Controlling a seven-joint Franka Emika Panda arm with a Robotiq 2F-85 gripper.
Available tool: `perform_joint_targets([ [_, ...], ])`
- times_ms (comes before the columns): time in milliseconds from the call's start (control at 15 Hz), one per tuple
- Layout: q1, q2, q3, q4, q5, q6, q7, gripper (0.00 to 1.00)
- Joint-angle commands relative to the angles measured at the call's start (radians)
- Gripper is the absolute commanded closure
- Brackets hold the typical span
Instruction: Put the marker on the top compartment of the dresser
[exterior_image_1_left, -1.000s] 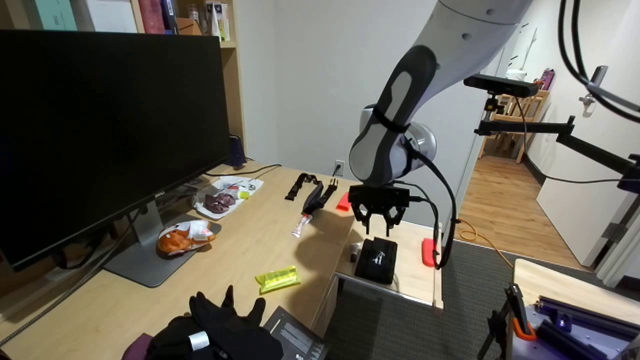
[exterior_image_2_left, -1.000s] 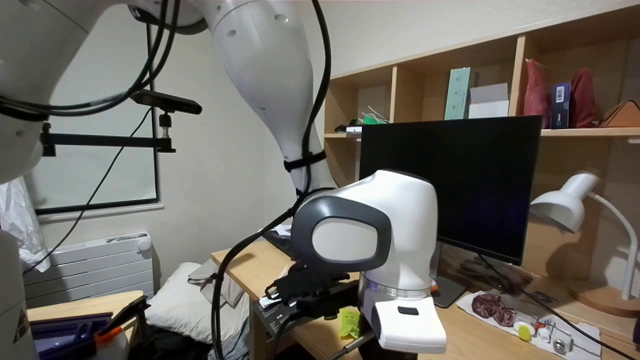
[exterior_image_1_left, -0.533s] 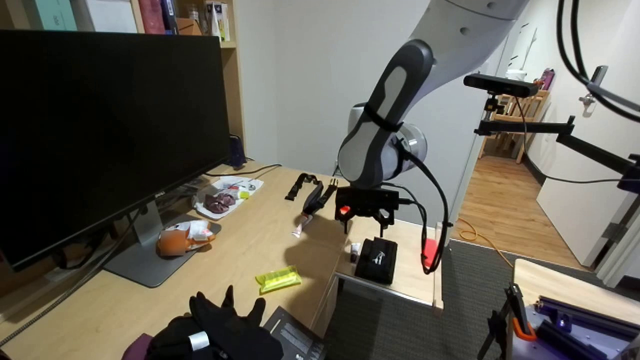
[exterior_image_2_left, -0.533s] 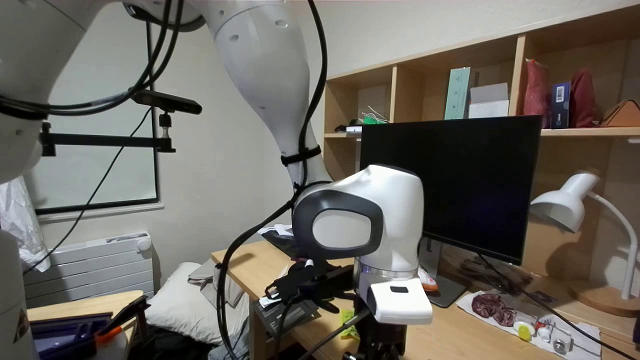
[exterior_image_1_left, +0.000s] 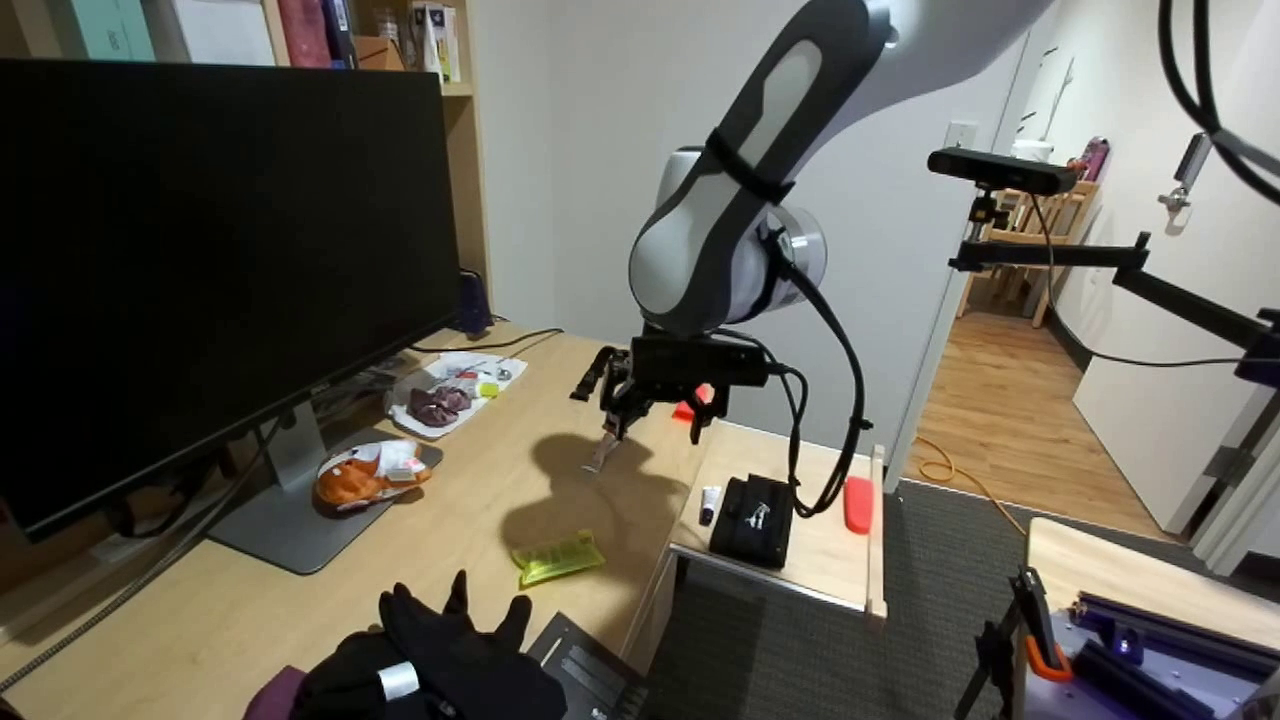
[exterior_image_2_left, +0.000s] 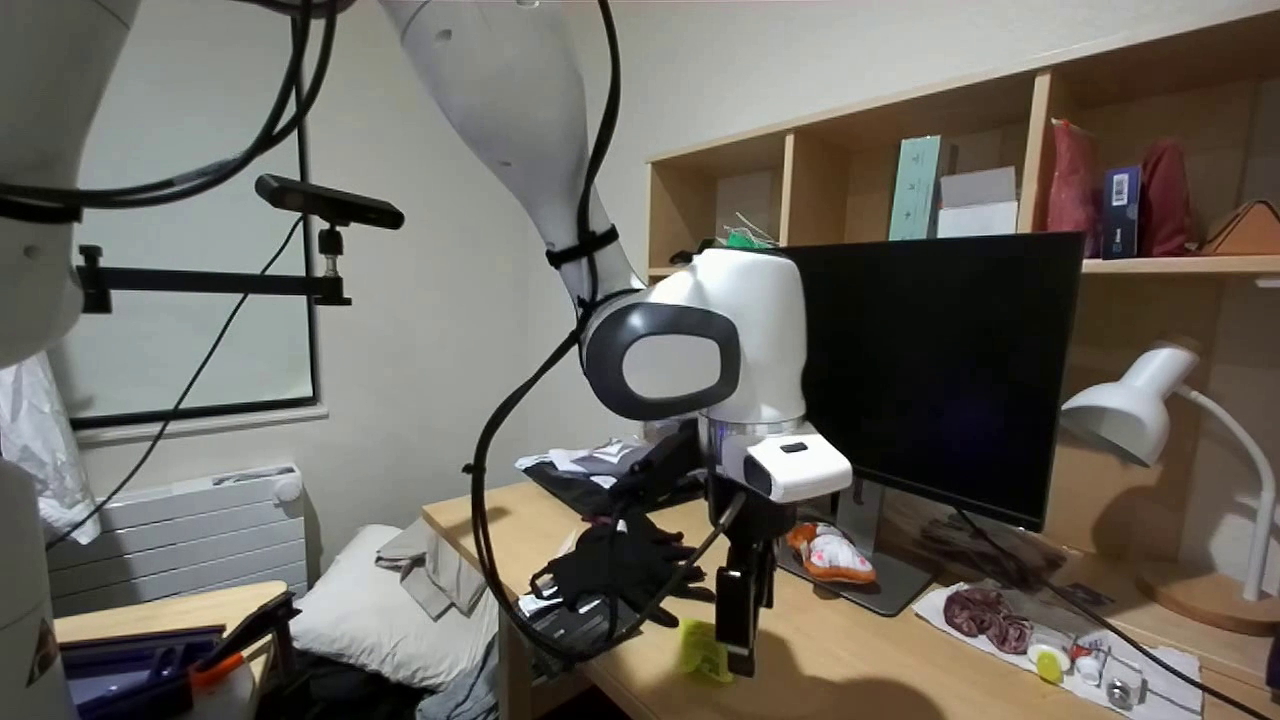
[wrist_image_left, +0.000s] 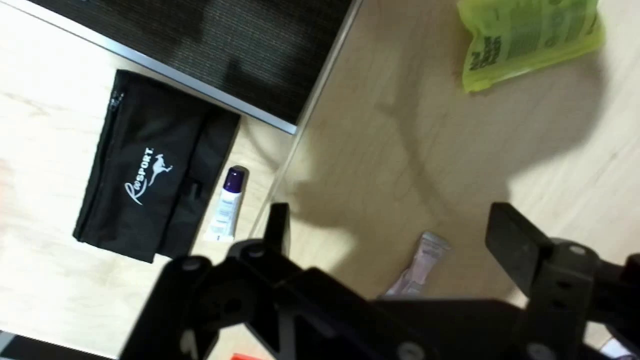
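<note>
The marker, a slim white tube-like piece with a dark purple cap (wrist_image_left: 225, 205), lies flat on the pale pulled-out compartment (exterior_image_1_left: 825, 562) beside the desk. It rests close along a black pouch in the wrist view, and the marker (exterior_image_1_left: 709, 505) shows small in an exterior view. My gripper (wrist_image_left: 390, 225) is open wide, with nothing held between its fingers. In an exterior view the gripper (exterior_image_1_left: 657, 428) hangs over the desk, to the left of the compartment and well apart from the marker. Seen from an exterior view, the gripper (exterior_image_2_left: 745, 640) points down above the desktop.
A black pouch (exterior_image_1_left: 755, 520) and a red case (exterior_image_1_left: 858, 505) share the compartment. On the desk lie a pinkish tube (wrist_image_left: 420, 260), a yellow packet (exterior_image_1_left: 556, 558), black gloves (exterior_image_1_left: 440, 650) and an orange plush toy (exterior_image_1_left: 365, 475). A monitor (exterior_image_1_left: 230, 270) stands at the desk's back.
My gripper has opened wider and moved from above the compartment leftward over the desk, rising as well. The marker stays in the same place by the pouch.
</note>
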Motion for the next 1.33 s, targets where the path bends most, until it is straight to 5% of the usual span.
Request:
perform_joint_targets([
  [0, 0.008, -0.062, 0.039, -0.045, 0.014, -0.036, -0.167, 0.0],
  [800, 0.029, -0.041, 0.034, -0.026, 0.008, -0.065, -0.184, 0.0],
  [933, 0.075, -0.018, -0.008, -0.028, -0.038, -0.013, -0.075, 0.0],
  [1267, 0.132, 0.02, -0.013, -0.036, -0.012, 0.084, -0.03, 0.0],
])
